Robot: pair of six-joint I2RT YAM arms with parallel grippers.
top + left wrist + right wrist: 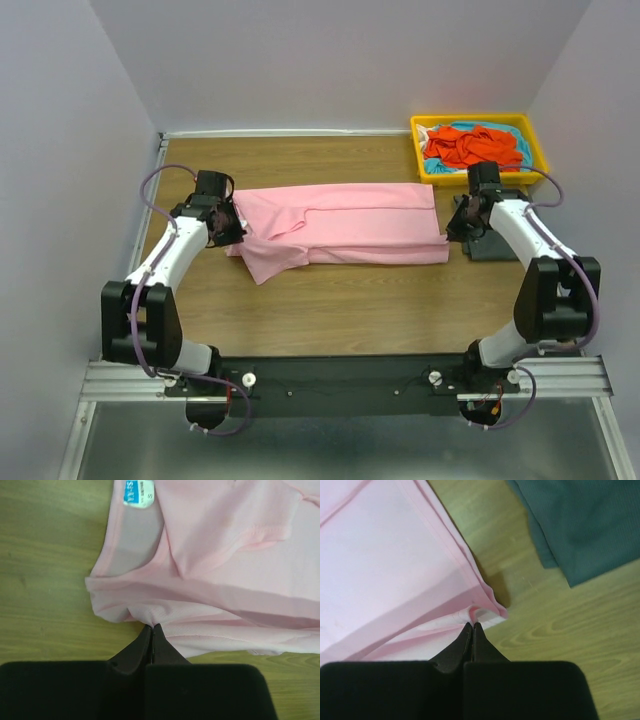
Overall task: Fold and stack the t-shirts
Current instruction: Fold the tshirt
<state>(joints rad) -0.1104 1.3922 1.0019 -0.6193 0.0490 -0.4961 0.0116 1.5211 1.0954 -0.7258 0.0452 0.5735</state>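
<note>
The light pink t-shirt [345, 230] lies folded lengthwise across the middle of the table. My left gripper [232, 228] is shut on its left end, by the collar; in the left wrist view [151, 626] the fingertips pinch the pink fabric [225, 555] below the blue size label [139, 493]. My right gripper [456, 232] is shut on the shirt's right corner; in the right wrist view [472, 624] the tips pinch the folded pink edge [395, 565]. The dark grey t-shirt [497, 243] lies folded under my right arm, also in the right wrist view [580, 525]. The orange-red [470, 146] and turquoise [510, 133] t-shirts lie crumpled in the tray.
The yellow plastic tray [535, 140] stands at the back right corner. Purple-grey walls close in the table at the left, back and right. The black mounting rail [350, 385] runs along the near edge.
</note>
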